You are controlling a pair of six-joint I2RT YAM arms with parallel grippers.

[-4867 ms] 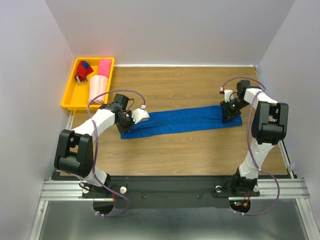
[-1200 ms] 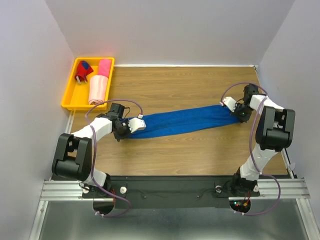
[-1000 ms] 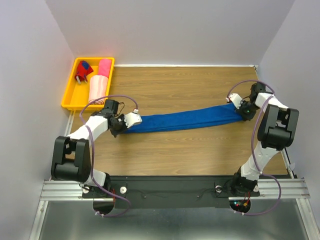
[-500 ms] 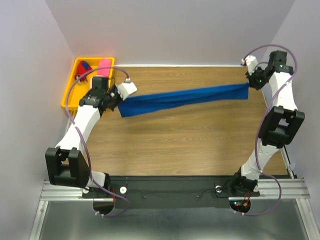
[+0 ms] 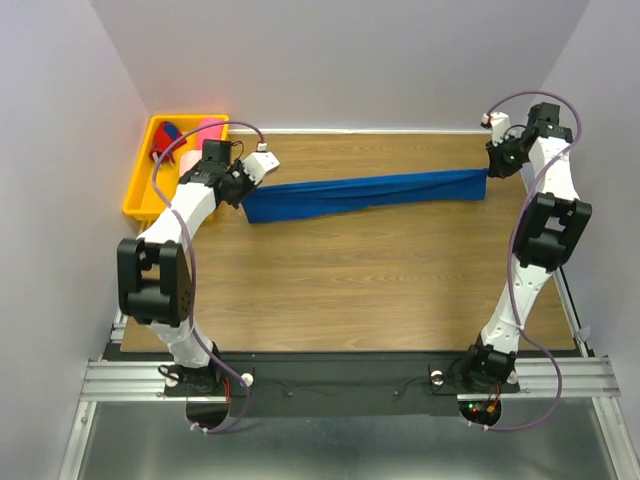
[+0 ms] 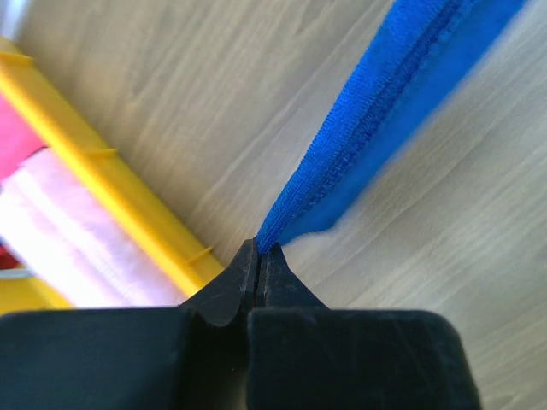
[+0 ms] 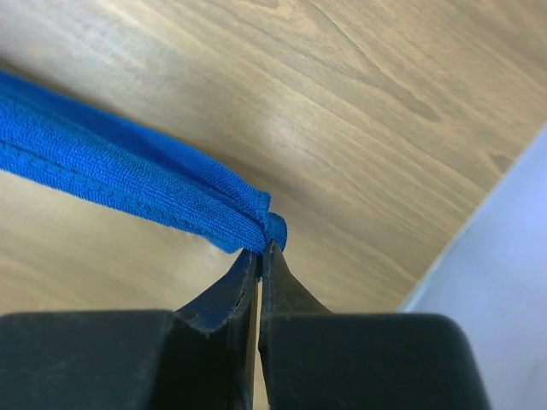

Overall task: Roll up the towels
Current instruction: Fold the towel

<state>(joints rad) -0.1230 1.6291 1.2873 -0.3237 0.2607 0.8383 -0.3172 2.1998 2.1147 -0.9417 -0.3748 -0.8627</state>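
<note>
pale walls close in a wooden table [image 5: 360, 290], with a yellow tray [image 5: 137, 200] at its far left corner. the royal blue towel [image 5: 370, 191] stretches as a narrow, gathered band from just beside the tray to the side of the table farthest from it. the left gripper [image 5: 243, 186] is clamped tight on the towel's tray-side end, right by the tray's wall. the right gripper [image 5: 492, 168] is pinched on the end farthest from the tray, cloth bunched at its tips. inside the tray lie the hot pink towel [image 5: 210, 128] and the pale pink towel [image 6: 77, 231], next to each other.
</note>
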